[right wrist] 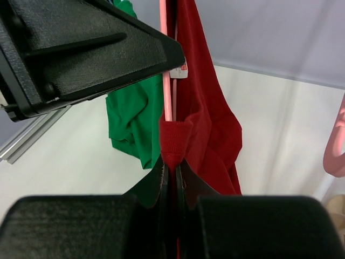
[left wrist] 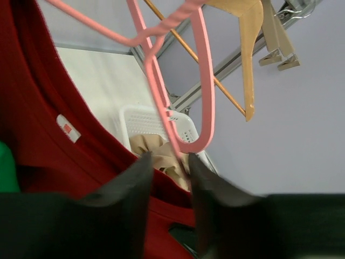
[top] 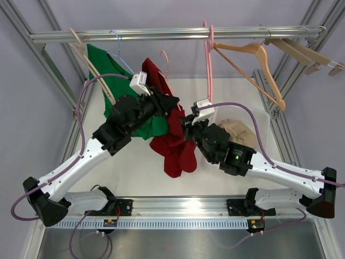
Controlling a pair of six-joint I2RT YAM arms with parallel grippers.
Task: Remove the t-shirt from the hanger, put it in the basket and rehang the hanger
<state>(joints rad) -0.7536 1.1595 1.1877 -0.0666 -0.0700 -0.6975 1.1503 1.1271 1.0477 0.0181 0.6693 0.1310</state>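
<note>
The red t-shirt (top: 173, 147) hangs from a pink hanger (top: 163, 58) that is off the rail, bunched below both grippers. My right gripper (top: 187, 122) is shut on a fold of the red shirt's ribbed edge (right wrist: 173, 141), where the hanger's thin pink arm (right wrist: 167, 91) enters the cloth. My left gripper (top: 175, 103) is just above it; its fingers (left wrist: 141, 175) stand apart. The hanger's pink arm (left wrist: 156, 81) runs down between them, close to the right finger, over the shirt's collar (left wrist: 64, 129). I cannot see it touch either finger.
A green shirt (top: 108, 75) hangs on a hanger to the left, against the red one. A second pink hanger (top: 208, 43) and several wooden hangers (top: 253, 59) hang on the rail (top: 161, 35). A white basket (top: 265, 120) holding beige cloth (top: 237, 132) sits at right.
</note>
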